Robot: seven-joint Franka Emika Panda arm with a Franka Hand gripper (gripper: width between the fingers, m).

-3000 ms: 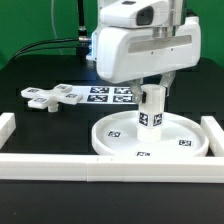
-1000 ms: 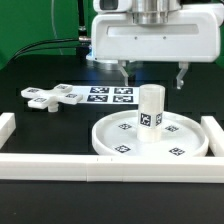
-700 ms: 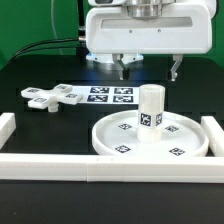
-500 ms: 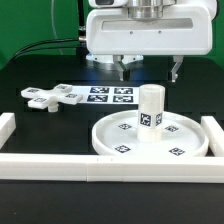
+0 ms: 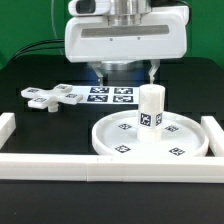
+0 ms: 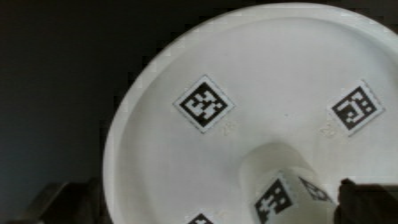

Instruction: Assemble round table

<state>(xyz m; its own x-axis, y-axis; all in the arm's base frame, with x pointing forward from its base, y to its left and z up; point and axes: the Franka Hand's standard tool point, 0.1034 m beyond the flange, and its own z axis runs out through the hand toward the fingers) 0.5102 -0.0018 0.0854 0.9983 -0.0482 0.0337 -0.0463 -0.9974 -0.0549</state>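
Gripper hangs wide and empty. I judge the post stands upright on the disc, ready for the cross piece.

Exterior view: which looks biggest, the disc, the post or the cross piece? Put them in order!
1. Disc, clearly largest.
2. Cross piece and post look alike; the cross lies farther back, so unranked.
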